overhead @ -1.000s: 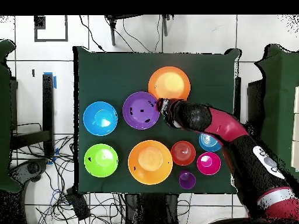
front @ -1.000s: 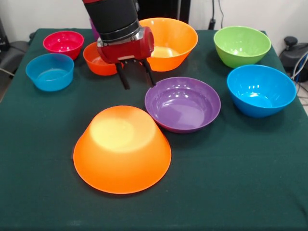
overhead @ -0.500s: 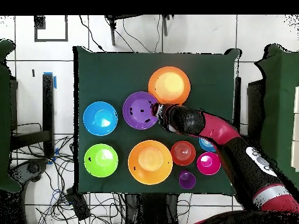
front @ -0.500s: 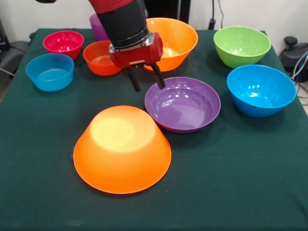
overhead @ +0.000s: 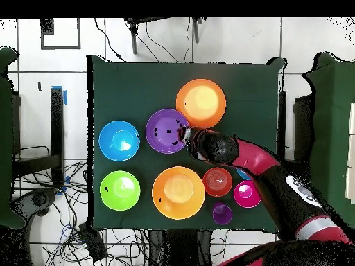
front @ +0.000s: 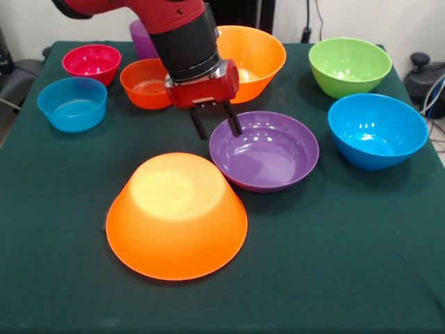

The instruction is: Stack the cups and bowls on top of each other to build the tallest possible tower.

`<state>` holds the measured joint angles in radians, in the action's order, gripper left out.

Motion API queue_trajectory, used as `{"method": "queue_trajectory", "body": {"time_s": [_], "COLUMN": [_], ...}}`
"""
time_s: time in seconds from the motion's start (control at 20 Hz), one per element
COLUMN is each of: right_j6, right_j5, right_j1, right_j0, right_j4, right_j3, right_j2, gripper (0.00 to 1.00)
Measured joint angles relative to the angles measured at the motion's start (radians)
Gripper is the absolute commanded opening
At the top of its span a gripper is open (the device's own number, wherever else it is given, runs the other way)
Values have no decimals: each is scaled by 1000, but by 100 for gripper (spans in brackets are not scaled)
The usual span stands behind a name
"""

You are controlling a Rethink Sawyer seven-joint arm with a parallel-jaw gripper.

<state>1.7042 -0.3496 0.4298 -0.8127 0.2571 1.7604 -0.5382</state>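
My gripper [front: 216, 124] is open and low over the table. Its jaws straddle the far left rim of the wide purple bowl [front: 268, 154], one finger inside and one outside. In the overhead view the gripper [overhead: 186, 135] is at the purple bowl's [overhead: 165, 131] right edge. A large orange bowl [front: 176, 216] lies upside down in front. The other large orange bowl [front: 256, 54] stands upright behind the arm. The purple cup [front: 140, 35] peeks out behind the arm and also shows in the overhead view [overhead: 222, 213]. The yellow cup is hidden. Nothing is stacked in view.
The green bowl [front: 350, 66] and medium blue bowl [front: 377, 130] stand at the right. The small pink [front: 91, 61], red-orange [front: 144, 85] and small blue [front: 71, 103] bowls stand at the far left. The table's near edge lies below the upside-down bowl.
My gripper has moved from beside the red-orange bowl rightward and nearer in the front view, down to the purple bowl's rim. It stayed open. The bowls have not moved.
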Motion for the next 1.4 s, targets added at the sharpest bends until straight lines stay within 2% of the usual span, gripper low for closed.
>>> {"method": "queue_trajectory", "body": {"time_s": [1.3,1.35,1.4], "right_j6": [0,0,0], "right_j5": [2,2,2], "right_j1": [-110,-111,-111], "right_j0": [-3,-5,-6], "right_j4": [68,68,67], "right_j3": [-1,-1,-1], "right_j2": [44,44,43], "gripper": [100,0,0]}}
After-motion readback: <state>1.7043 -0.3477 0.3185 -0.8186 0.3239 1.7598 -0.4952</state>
